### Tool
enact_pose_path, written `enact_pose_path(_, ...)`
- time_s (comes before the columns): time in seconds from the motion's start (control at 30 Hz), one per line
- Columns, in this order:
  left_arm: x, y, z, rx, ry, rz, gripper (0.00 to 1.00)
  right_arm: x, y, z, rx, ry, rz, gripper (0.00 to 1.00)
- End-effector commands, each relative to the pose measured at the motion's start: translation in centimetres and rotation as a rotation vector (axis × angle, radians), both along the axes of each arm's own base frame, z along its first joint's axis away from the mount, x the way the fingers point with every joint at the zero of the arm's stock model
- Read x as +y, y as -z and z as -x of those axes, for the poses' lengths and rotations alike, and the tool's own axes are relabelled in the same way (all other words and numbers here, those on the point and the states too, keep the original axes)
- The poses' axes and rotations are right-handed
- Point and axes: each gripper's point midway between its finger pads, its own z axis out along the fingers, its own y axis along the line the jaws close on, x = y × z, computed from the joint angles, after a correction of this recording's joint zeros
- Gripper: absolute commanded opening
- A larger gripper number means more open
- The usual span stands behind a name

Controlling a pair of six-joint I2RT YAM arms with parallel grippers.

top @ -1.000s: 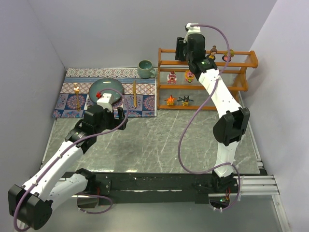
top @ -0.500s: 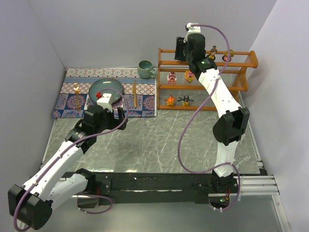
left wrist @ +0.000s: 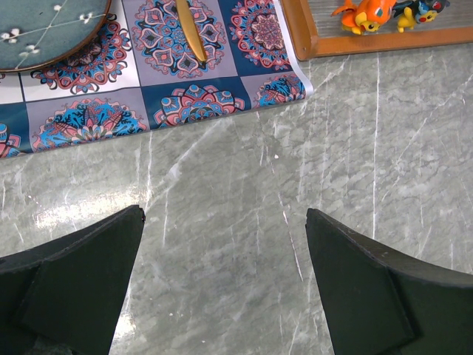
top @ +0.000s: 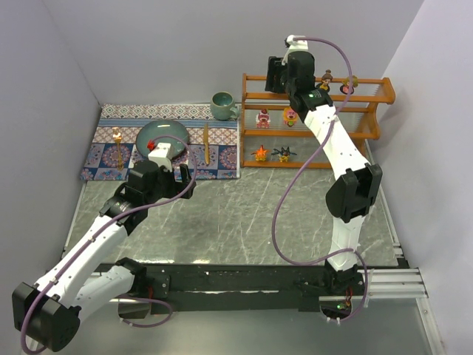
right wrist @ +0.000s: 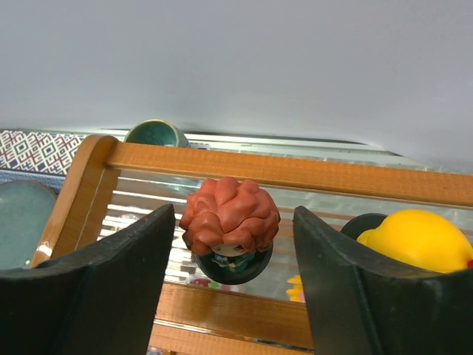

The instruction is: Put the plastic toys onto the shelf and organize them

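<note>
Looking from above, the right gripper (top: pixel 279 76) hangs at the shelf (top: pixel 384 92) top tier. Left wrist: left gripper (left wrist: pixel 225 222) wide open, empty, over the table (left wrist: pixel 244 185). Right wrist: fingers (right wrist: pixel 111 281) spread, just clear of the red-haired toy (right wrist: pixel 229 214) standing there; light, hard, slick, I'd guess, so pinch its head.

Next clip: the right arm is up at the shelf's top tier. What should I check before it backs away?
1. The right gripper open around the red-haired figure, a gap on each side: ok.
2. Figure upright on the shelf, top tier: ok.
3. Its finger clear of the yellow figure: cannot tell, they overlap in the wrist view.
4. The left gripper open, empty, over the table: ok.
</note>
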Motion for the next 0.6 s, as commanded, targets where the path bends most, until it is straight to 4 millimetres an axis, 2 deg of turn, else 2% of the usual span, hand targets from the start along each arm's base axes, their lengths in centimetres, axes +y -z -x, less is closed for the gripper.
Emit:
enact_pose_path(0.0, -0.3, -1.7, -0.4, -0.049, 0.005, 0.029, 0.97, -0.2, -4.1, 1.1, -0.093, -0.02, -0.041, 0.75)
enact_pose_path(0.07, -0.1, -1.8, -0.3, -0.053, -0.001, 0.028, 0.97, -0.3, -4.2, 1.7, -0.098, -0.028, -0.048, 0.76)
enact_pose_path(0.1, -0.1, -2.0, -0.3, -0.055, -0.001, 0.031, 0.97, -0.5, -5.9, 2.4, -0.135, -0.031, -0.061, 0.78)
enact_pose_path(0.17, 0.0, -2.2, -0.3, -0.062, -0.006, 0.032, 0.97, -0.5, -6.3, 3.2, -0.143, -0.04, -0.069, 0.78)
enact_pose_path(0.2, 0.1, -2.3, -0.3, -0.066, -0.009, 0.034, 0.97, -0.6, -7.7, 4.1, -0.172, -0.046, -0.078, 0.79)
enact_pose_path(0.23, 0.1, -2.5, -0.2, -0.073, -0.01, 0.037, 0.97, -0.7, -7.8, 4.5, -0.172, -0.048, -0.08, 0.79)
enact_pose_path(0.27, 0.2, -2.6, -0.2, -0.076, -0.013, 0.037, 0.97, -1.0, -9.1, 5.5, -0.196, -0.049, -0.089, 0.79)
enact_pose_path(0.33, 0.4, -3.1, -0.1, -0.094, -0.021, 0.044, 0.97, -1.2, -9.6, 6.3, -0.21, -0.055, -0.099, 0.79)
enact_pose_path(0.4, 0.7, -3.5, 0.0, -0.109, -0.032, 0.05, 0.97, -1.4, -11.3, 8.0, -0.239, -0.071, -0.121, 0.79)
enact_pose_path(0.43, 0.8, -3.7, 0.1, -0.116, -0.037, 0.053, 0.97, -1.3, -11.0, 8.4, -0.231, -0.079, -0.125, 0.8)
enact_pose_path(0.47, 0.9, -3.9, 0.1, -0.122, -0.041, 0.056, 0.97, -1.3, -12.4, 9.9, -0.255, -0.103, -0.143, 0.81)
enact_pose_path(0.5, 1.1, -4.4, 0.3, -0.139, -0.047, 0.064, 0.97, -1.3, -12.8, 10.6, -0.265, -0.114, -0.152, 0.83)
enact_pose_path(0.53, 1.3, -4.7, 0.3, -0.15, -0.059, 0.066, 0.97, -1.2, -11.8, 11.2, -0.247, -0.123, -0.15, 0.85)
enact_pose_path(0.57, 1.6, -4.9, 0.3, -0.156, -0.07, 0.067, 0.97, -1.8, -13.4, 13.3, -0.285, -0.131, -0.165, 0.88)
